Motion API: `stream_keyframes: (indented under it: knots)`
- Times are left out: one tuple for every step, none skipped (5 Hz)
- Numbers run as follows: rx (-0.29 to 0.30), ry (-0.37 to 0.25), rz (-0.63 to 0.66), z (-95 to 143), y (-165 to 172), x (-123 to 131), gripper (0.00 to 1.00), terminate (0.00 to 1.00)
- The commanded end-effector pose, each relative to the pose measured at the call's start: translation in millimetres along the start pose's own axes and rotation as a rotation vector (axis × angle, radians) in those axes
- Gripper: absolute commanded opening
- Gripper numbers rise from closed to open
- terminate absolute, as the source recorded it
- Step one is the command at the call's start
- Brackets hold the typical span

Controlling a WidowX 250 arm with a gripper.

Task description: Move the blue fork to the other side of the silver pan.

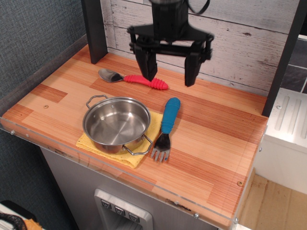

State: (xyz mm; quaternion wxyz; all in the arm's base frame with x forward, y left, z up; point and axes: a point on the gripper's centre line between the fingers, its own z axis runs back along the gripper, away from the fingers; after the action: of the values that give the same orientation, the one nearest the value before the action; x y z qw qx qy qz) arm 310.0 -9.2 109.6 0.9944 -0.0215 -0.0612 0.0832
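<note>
Silver pan empty, seated on yellow cloth, blue fork flat just right of it, red-handled spoon behind, wooden tabletop, plank wall, gripper spread wide, raised, holding nothing

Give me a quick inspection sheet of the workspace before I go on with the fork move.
Surface: wooden countertop with a clear strip along its front edge.
Job's things: blue fork lies flat just right of the silver pan, tines toward the front edge; the pan is upright and has nothing in it.
Clutter: yellow cloth under the pan; red-handled spoon behind the pan.
Grippers: claw open, holding nothing, raised above the rear of the counter, over the blue fork's handle.
Cables: black cable loops beside the arm at the top.
Surroundings: white plank wall behind, dark posts at the sides, grey panel on the left.
</note>
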Motion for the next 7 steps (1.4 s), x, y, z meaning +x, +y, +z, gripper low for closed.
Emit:
stream_keyframes:
  knots:
    - [-0.025, -0.106, -0.079, -26.0, -2.0, 28.6, 1.0, 0.0]
    - [-0.048, -0.132, -0.102, -41.1, -1.2, 34.2, 1.0, 0.0]
    - [-0.008, -0.123, -0.127, -56.1, -0.5, 37.9, 1.0, 0.0]
    - [0.019, -0.101, -0.136, -68.9, 2.9, 37.7, 1.0, 0.0]
    - [0.012, -0.094, -0.131, -75.1, 5.8, 34.3, 1.0, 0.0]
    - [0.018, -0.102, -0.12, -81.5, 4.7, 35.4, 1.0, 0.0]
    - [0.049, -0.087, -0.113, -89.8, 6.2, 36.8, 1.0, 0.0]
